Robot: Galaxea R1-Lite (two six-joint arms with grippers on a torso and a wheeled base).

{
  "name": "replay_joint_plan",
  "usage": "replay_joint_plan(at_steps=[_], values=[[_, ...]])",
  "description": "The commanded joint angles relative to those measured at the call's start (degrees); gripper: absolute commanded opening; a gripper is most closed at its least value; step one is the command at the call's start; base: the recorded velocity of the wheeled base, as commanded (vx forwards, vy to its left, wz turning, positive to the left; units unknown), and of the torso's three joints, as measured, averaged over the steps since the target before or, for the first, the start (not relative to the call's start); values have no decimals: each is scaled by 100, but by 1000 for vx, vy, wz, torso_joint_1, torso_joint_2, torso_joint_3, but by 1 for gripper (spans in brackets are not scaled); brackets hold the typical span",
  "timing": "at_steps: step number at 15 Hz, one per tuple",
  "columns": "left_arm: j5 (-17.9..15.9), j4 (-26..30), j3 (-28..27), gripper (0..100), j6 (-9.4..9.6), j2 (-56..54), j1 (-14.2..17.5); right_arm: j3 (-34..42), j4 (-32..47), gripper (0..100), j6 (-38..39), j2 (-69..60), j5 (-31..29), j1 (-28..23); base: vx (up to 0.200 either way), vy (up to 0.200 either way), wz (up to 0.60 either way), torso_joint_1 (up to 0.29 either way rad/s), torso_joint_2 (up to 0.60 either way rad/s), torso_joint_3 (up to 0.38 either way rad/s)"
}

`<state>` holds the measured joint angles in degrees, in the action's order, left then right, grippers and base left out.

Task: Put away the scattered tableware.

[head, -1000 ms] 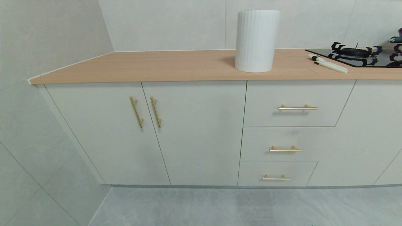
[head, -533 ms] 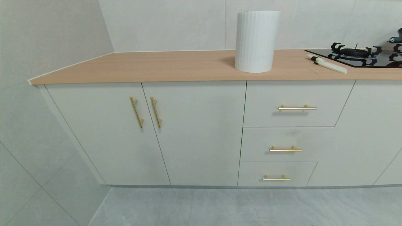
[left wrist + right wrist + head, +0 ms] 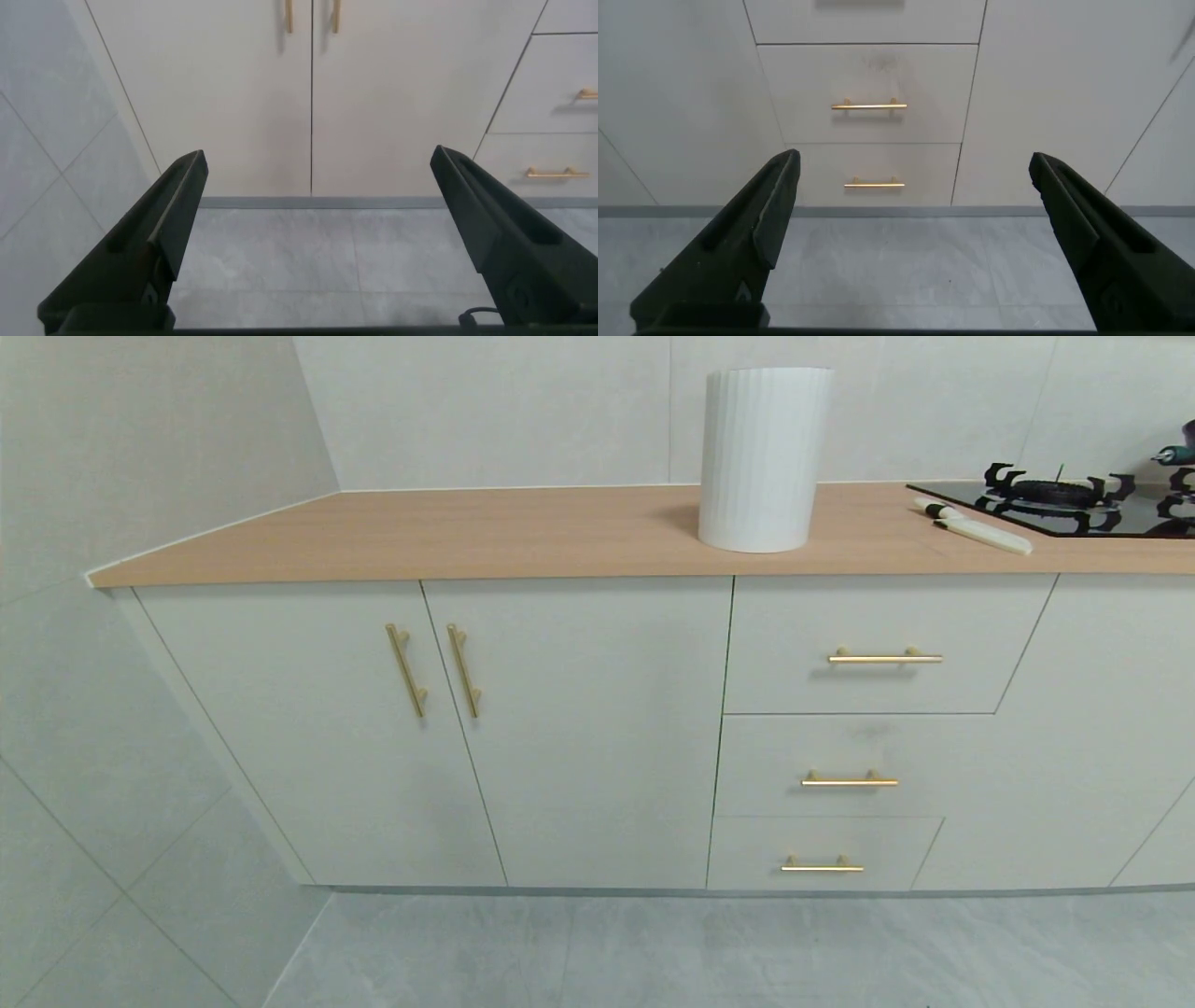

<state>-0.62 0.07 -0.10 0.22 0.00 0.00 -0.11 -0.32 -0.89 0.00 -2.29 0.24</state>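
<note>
- Wooden desk (image 3: 513, 532): tops shut cabinet doors (image 3: 579, 728) and three shut drawers (image 3: 878, 691).
- White ribbed canister (image 3: 766, 457): stands upright near the desk's front edge.
- Black hob (image 3: 1064, 515): sits at the desk's right end.
- Left pincer (image 3: 318, 161): hangs wide and empty, low before the doors.
- Right pincer (image 3: 915, 161): hangs wide and empty before the lower drawers.
- Two pale utensils (image 3: 985, 535): lie close together near the front edge, just beside the hob.
</note>
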Motion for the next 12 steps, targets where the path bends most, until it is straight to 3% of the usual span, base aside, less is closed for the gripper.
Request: replay_joint_plan(at_steps=[1,6,12], values=[[1,1,1,100,4,0,0,11,14,100,-8,9,27,2,0,0,0,0,0,0],[1,1,1,100,31,0,0,11,14,100,36,0,27,2,0,0,0,0,0,0],[1,1,1,100,4,0,-9,11,14,100,27,0,45,2,200,0,0,4,2,4]])
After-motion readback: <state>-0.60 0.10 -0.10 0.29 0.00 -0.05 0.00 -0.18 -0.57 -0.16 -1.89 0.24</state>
